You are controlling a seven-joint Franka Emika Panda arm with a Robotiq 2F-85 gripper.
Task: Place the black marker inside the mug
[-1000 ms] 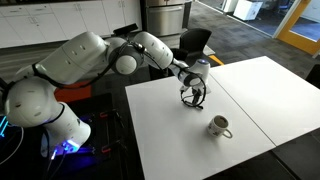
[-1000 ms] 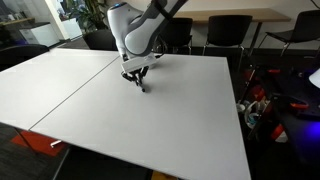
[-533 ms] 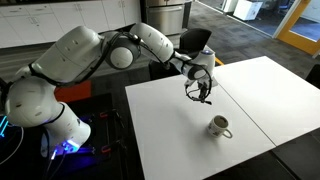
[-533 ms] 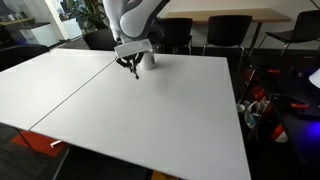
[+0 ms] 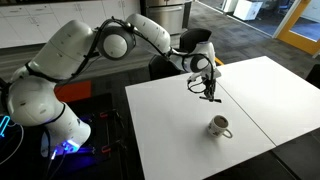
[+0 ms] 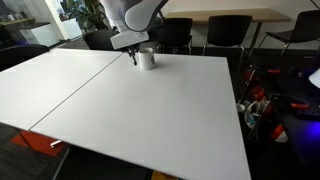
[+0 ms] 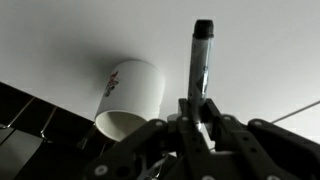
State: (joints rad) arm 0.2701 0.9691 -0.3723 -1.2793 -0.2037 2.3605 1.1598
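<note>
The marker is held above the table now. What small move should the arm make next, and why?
Probably carry the black marker sideways until it is over the mug. The fingers grip it above the table, but the mug's opening lies off to one side, so lowering here would likely miss.

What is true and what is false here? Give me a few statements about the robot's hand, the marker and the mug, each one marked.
1. The hand grips the marker. True.
2. The marker is inside the mug. False: it is in the hand, outside the mug.
3. The mug stands upright on the table. True.
4. Two mugs are on the table. False: there is only one.
</note>
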